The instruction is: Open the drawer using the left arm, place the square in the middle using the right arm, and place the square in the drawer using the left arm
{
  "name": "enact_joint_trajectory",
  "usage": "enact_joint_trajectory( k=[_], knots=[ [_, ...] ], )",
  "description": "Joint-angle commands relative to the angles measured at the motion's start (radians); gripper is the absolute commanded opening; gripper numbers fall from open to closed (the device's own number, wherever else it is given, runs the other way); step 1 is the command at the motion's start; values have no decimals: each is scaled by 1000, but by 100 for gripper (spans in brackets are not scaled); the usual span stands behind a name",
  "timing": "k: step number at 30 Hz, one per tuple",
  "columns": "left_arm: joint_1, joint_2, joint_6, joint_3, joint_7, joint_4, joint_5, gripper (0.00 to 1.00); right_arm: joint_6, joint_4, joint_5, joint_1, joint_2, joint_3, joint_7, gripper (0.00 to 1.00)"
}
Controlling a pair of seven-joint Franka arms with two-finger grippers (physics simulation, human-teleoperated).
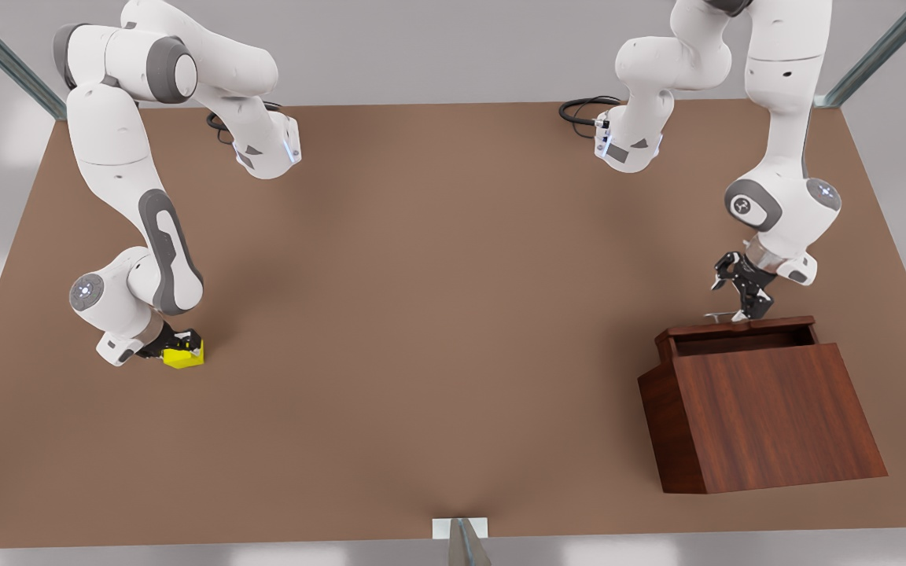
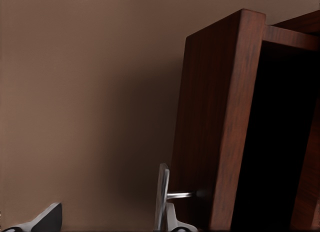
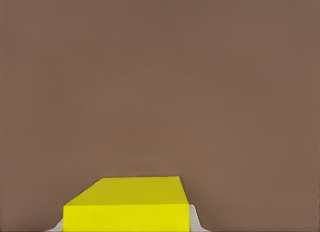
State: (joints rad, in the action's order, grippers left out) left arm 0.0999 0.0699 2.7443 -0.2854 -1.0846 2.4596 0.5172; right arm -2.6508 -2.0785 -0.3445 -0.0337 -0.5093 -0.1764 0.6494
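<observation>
Nearest the front camera, the wooden box (image 1: 767, 409) is seen with the drawer (image 1: 740, 330) slid out; the left gripper (image 1: 742, 289) is spread at the handle (image 2: 162, 194), holding nothing. The square (image 1: 184, 356), judged rigid, light and flat-faced, is clamped by the right gripper (image 1: 178, 343) on the counter (image 1: 437, 314), at opposite faces.

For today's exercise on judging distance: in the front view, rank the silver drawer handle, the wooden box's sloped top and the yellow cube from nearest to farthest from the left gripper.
1. Silver handle: right at the left gripper, behind the box.
2. Sloped top: just beyond, toward the table's front edge.
3. Yellow cube: far across the table, on the front view's left, at the right gripper.
</observation>
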Motion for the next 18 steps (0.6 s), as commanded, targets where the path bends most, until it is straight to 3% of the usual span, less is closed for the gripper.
enact_joint_trajectory(
  k=[1,12,18],
  knots=[
    [4,-4,0,0,-1,2,1,100,0,0,1,0,0,0,0,69],
    [29,-78,-2,-18,-1,71,3,100,57,-8,1,17,87,35,-59,69],
    [34,-107,-3,-37,-1,107,3,100,153,-6,1,270,149,37,-500,69]
  ],
)
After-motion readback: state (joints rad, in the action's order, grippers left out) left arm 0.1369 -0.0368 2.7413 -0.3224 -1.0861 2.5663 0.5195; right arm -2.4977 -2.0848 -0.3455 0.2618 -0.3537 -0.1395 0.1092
